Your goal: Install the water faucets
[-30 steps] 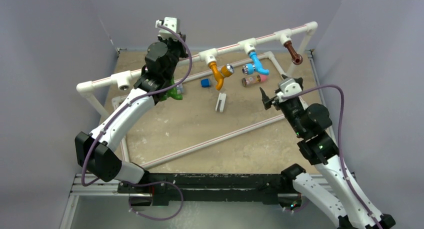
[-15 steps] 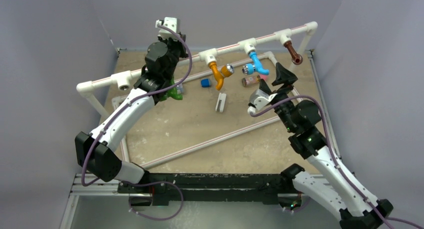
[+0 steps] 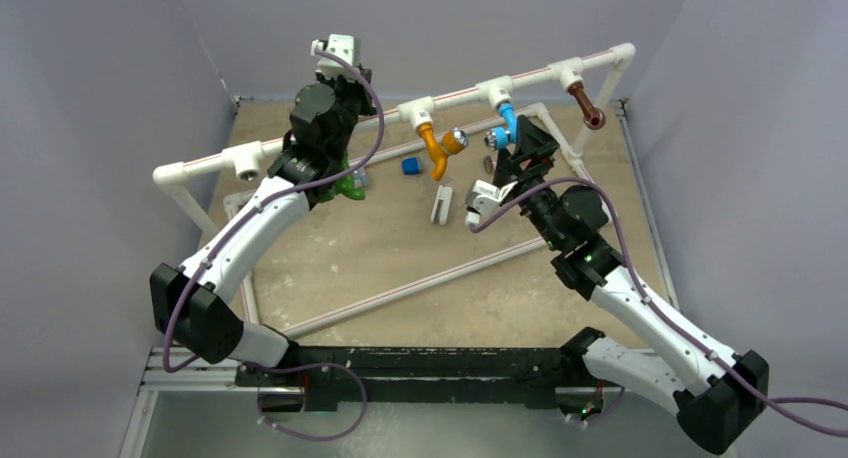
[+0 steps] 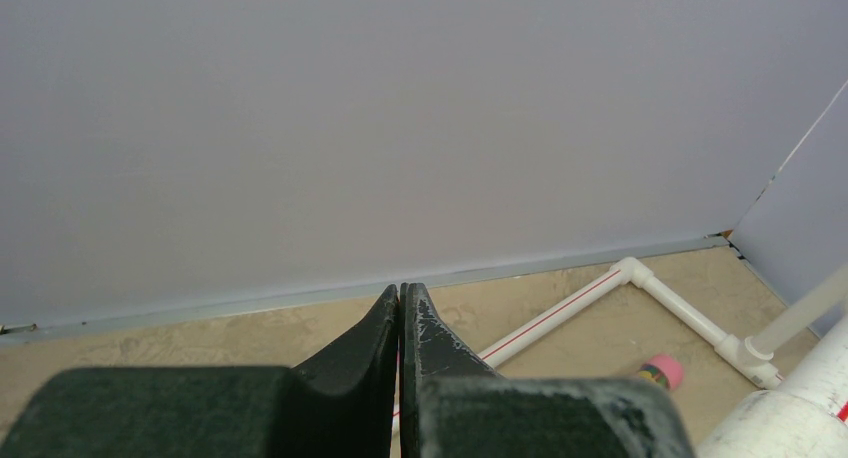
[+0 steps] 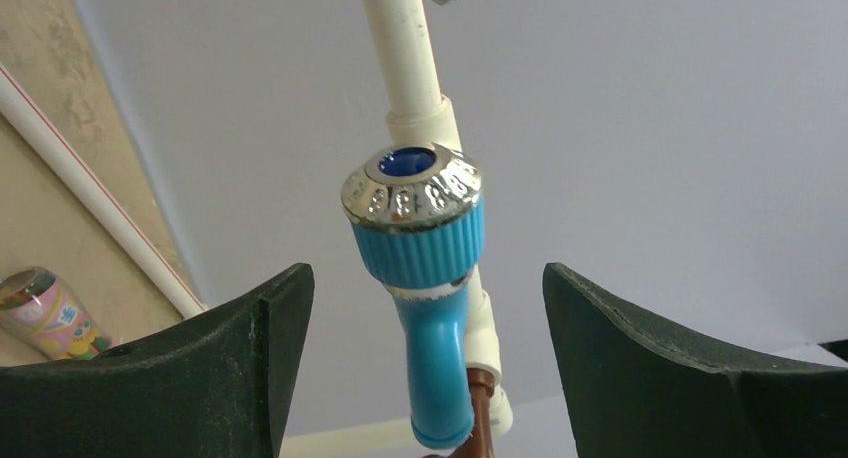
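Tan, scuffed board (image 3: 400, 243) lies between pale grey walls (image 3: 100, 98), and we look down on it from above. Nearest us, at the bottom of the frame, the left arm (image 3: 250, 228) and the right arm (image 3: 640, 308) rise from a black rail (image 3: 420, 363). Beyond the rail a low white pipe (image 3: 420, 283) runs slantwise across the board. Past it, near the middle, sits a small white bracket (image 3: 441, 204), with a blue cube (image 3: 410, 165) just behind it. Left of centre the green faucet (image 3: 351, 186) hangs over the board, partly hidden by the left arm.

Farther back a raised white pipe (image 3: 460, 96) crosses from middle left to upper right. From its fittings hang the orange faucet (image 3: 437, 148), the blue faucet (image 5: 425, 248) and, at upper right, the brown faucet (image 3: 587, 108). The right gripper (image 3: 528, 141) reaches up at the blue faucet. In its wrist view we see the fingers spread wide to either side of the silver knob (image 5: 412, 193), touching neither side. A cylinder with a colourful label (image 5: 45, 313) lies on the board at lower left of that view. The left gripper (image 4: 400, 298) points at the far wall, fingers pressed together with nothing between them.
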